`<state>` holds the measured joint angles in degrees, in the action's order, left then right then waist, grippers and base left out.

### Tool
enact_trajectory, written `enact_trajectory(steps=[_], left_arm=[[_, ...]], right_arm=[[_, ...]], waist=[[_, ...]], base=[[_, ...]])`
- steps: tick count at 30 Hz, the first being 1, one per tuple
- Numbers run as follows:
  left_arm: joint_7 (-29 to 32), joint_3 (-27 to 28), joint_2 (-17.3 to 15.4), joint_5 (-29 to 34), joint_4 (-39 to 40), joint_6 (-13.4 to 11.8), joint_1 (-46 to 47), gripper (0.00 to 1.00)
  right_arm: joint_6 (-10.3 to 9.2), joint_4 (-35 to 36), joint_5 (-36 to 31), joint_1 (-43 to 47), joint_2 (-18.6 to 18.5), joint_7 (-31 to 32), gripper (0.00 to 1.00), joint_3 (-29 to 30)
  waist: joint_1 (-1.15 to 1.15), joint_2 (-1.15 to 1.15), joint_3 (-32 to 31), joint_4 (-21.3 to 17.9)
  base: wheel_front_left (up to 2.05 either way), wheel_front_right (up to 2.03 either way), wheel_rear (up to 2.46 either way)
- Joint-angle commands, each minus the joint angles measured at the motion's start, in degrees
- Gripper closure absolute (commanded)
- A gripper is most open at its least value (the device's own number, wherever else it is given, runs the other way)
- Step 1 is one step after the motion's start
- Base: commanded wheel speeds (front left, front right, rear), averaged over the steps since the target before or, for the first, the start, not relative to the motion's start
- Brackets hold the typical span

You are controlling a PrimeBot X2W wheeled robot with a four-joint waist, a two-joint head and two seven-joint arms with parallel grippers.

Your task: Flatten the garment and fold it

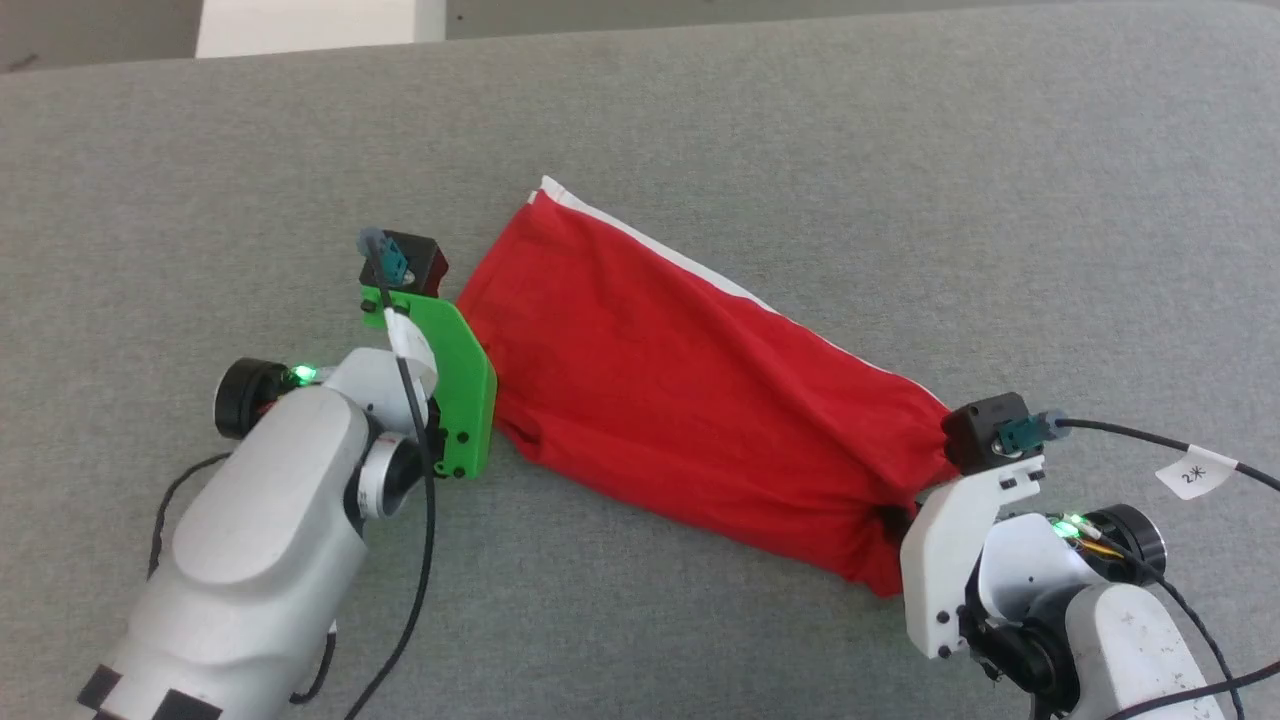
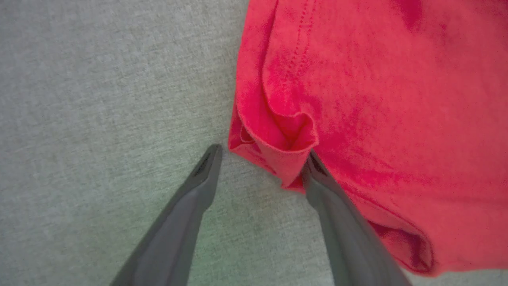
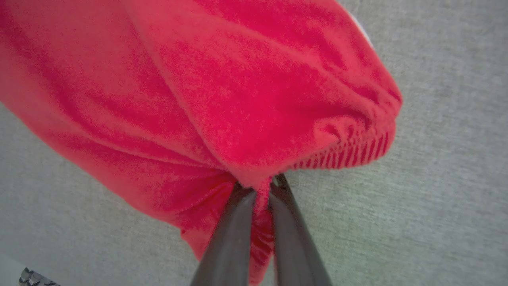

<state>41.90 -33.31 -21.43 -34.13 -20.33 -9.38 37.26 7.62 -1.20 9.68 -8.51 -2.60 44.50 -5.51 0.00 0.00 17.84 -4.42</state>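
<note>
The garment [image 1: 690,380], bright red shorts with a white side stripe, lies stretched out diagonally on the grey surface, folded lengthwise. My left gripper [image 2: 262,159] is open at the garment's left end, where a curled hem corner [image 2: 289,139] sits between the two fingers without being pinched. My right gripper [image 3: 260,186] is shut on the gathered waistband [image 3: 341,153] at the garment's lower right end; the fabric bunches around the fingertips. In the head view the fingers of my left gripper are hidden behind the wrist mount.
The grey fabric-covered table [image 1: 800,130] spreads wide on all sides of the garment. Its far edge runs along the top, with a pale floor strip [image 1: 300,25] beyond. A tagged cable [image 1: 1190,465] trails from my right wrist.
</note>
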Motion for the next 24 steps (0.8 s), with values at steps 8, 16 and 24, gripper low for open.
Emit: enact_trajectory(steps=[8, 16, 24], left_arm=[[4.8, 0.1, 1.0, -5.9, -4.0, 3.0, -3.2, 1.00], [-3.1, 6.5, 1.3, -10.9, 0.0, 2.9, -6.8, 1.00], [-8.8, 10.8, 0.6, -15.2, 13.1, 1.9, -18.3, 1.00]], right_arm=[[-0.13, -0.9, 0.1, -0.1, -0.3, -0.3, 1.00, 0.9], [-0.13, -0.1, 1.2, -0.3, -0.9, -0.3, 1.00, 0.7], [-0.13, 3.0, 9.1, 0.0, -12.1, 3.6, 1.00, -0.9]], waist=[[0.00, 0.00, 1.3, -1.8], [0.00, 0.00, -1.6, 0.1], [0.00, 0.00, -5.9, 3.6]], base=[[0.00, 0.00, 0.00], [0.00, 0.00, 0.00], [0.00, 0.00, 0.00]])
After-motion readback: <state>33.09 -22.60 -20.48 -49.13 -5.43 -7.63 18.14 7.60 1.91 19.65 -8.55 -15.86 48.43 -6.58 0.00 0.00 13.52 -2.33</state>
